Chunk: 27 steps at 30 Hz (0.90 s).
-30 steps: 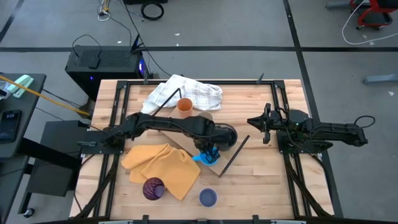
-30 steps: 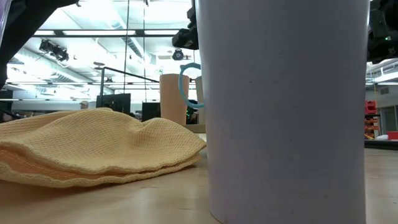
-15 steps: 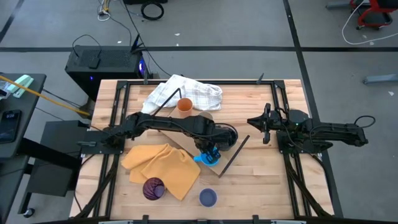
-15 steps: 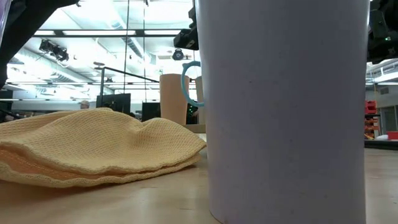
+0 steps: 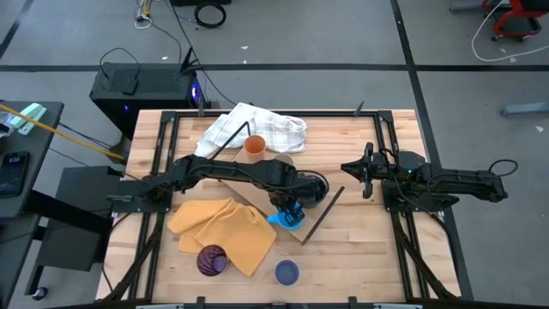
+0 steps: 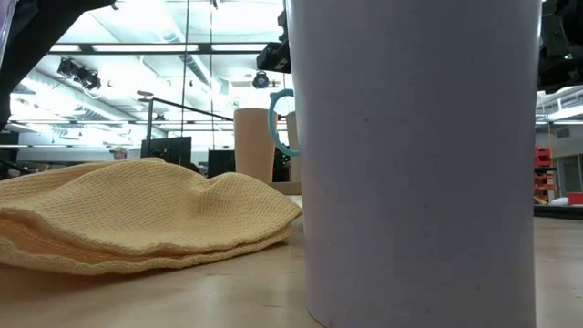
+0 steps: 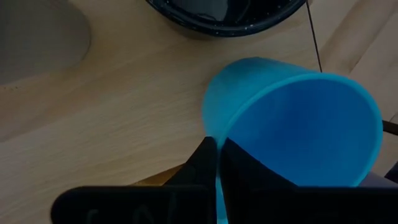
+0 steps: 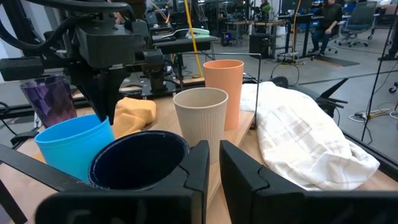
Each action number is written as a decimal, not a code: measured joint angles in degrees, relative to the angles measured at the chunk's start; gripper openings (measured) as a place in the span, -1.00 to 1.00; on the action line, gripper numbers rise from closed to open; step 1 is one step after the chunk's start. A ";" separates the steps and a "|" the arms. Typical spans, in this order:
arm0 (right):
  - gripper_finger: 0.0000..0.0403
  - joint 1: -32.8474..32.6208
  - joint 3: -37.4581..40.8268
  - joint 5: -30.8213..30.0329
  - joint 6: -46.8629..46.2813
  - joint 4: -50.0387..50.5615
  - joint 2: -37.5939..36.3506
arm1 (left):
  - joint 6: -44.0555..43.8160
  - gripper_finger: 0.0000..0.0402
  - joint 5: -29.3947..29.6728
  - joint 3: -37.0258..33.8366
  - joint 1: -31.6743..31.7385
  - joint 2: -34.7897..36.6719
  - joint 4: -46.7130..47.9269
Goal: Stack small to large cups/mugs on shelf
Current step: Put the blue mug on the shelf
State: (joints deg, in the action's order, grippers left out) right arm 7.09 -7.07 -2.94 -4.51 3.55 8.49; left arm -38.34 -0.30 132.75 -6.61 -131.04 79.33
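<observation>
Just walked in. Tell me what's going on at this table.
The left gripper is shut on the rim of the bright blue mug, holding it over the wooden shelf in the middle of the table, next to the dark navy mug. The tan cup and orange cup stand near it. The purple cup and lavender-blue cup are at the front of the table, by the yellow cloth. The right gripper waits off to the right, holding nothing.

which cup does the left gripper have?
The bright blue mug: the left gripper is shut on its rim. The other cups stand free.
</observation>
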 joint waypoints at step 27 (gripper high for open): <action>-0.77 0.00 0.00 0.00 0.00 0.00 -0.02 | 1.37 -0.95 0.33 0.11 -0.09 -1.31 -0.23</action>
State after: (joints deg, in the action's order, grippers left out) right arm 7.09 -7.07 -2.94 -4.51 3.56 8.47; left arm -36.97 0.03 132.86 -6.70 -132.35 79.10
